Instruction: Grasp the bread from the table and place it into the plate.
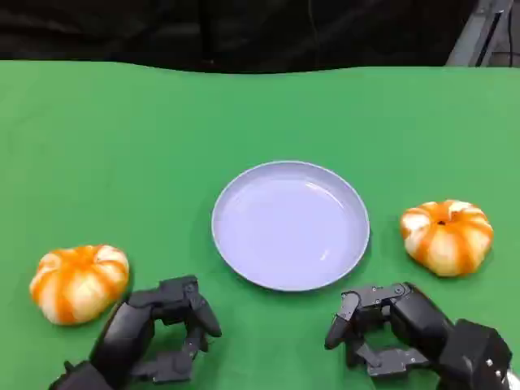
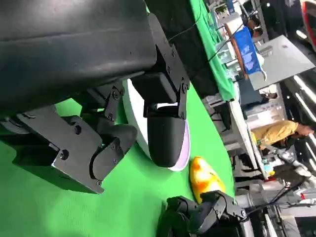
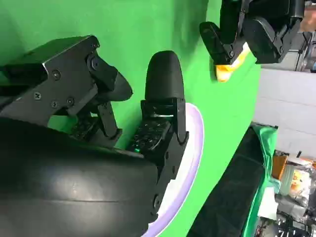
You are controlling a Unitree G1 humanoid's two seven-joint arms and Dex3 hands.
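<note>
While both hands wait low at the near edge of the green table [image 1: 260, 114], nothing held yet. Left hand [image 1: 158, 329] released, fingers apart and loosely curved over bare cloth; right hand [image 1: 390, 329] likewise released, fingers parted, nothing between them. Probably parked this way so either can reach sideways without crossing the dish. Just outboard of the left hand and slightly ahead, left bread [image 1: 79, 282], a round orange-and-white striped bun, lying flat on the cloth, apart from the fingers. Outboard of the right hand and a little farther forward, right bread [image 1: 447, 236], same kind, also untouched. Ahead of both hands and midway between them, plate [image 1: 290, 225], pale lilac, shallow, holding nothing. Looks set centrally so a bun from either side travels a short inward path. Beyond the plate, bare cloth, then dark backdrop. Task seemingly at its start: grasp not yet made.
</note>
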